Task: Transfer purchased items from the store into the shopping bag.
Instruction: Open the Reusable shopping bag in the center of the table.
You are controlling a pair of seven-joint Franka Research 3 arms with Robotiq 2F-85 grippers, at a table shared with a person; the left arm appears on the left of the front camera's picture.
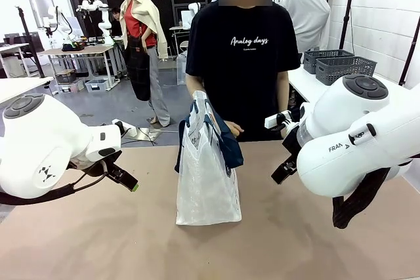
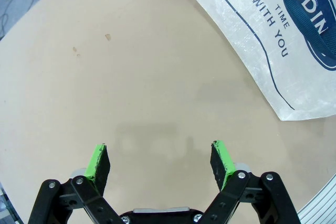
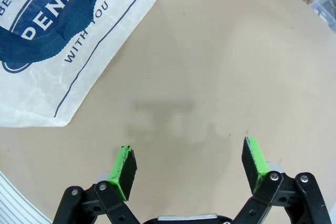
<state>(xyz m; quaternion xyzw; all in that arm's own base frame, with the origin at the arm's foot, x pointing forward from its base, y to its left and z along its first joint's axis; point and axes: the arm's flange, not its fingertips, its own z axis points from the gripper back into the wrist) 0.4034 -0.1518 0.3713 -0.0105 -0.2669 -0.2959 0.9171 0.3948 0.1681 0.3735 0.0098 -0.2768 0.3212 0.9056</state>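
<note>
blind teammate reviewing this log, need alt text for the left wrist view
The left gripper, jaws open and green pads showing, hovers above a tan table with nothing between its fingers. At upper right is a corner of the translucent white shopping bag, printed "TIME WITH YOU" in dark letters.

Left gripper (image 2: 158,146), right gripper (image 3: 188,146): fingers (image 2: 98,163) apart.

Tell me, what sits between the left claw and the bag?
Nothing: the left wrist view shows bare table between the left gripper and the shopping bag.
</note>
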